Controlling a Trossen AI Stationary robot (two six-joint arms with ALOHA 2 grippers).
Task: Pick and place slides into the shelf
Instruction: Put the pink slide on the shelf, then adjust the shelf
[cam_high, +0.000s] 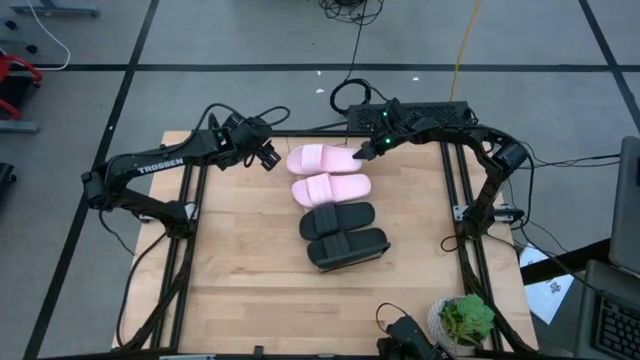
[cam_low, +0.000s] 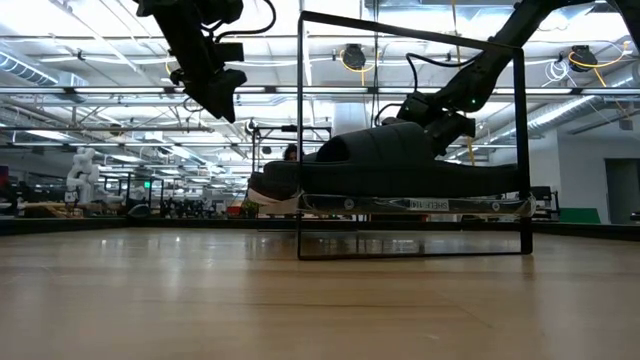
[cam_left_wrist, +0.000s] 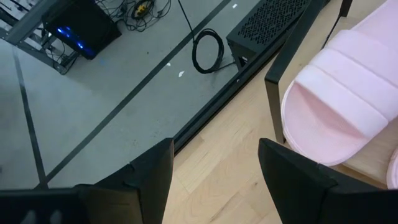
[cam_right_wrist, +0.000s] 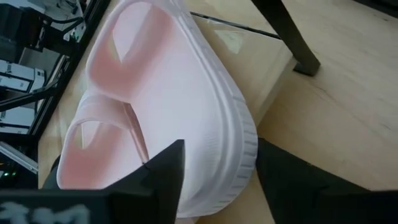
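The shelf (cam_low: 410, 205), a clear board in a thin dark frame, stands mid-table with all four slides lying sole-down on it in a row. From far to near these are a pink slide (cam_high: 320, 158), a second pink slide (cam_high: 332, 187), a black slide (cam_high: 337, 219) and a second black slide (cam_high: 347, 247). My left gripper (cam_high: 268, 157) is open and raised beside the far pink slide's left end (cam_left_wrist: 329, 106), holding nothing. My right gripper (cam_high: 360, 153) is open at that slide's right end, with a finger on either side of it (cam_right_wrist: 217, 155). My right gripper is open around the far pink slide's right end (cam_right_wrist: 224, 168), coming slanting down from the table's right. I cannot tell whether the fingers touch it. The slide lies flat on the shelf board (cam_right_wrist: 273, 68).
A potted plant (cam_high: 462, 320) stands at the table's near right corner. A black box (cam_high: 420, 110) and coiled cable (cam_high: 348, 96) lie beyond the far edge. The shelf's dark posts (cam_right_wrist: 286, 31) rise beside the slides. Bare tabletop (cam_high: 240, 260) lies left of and nearer than the shelf.
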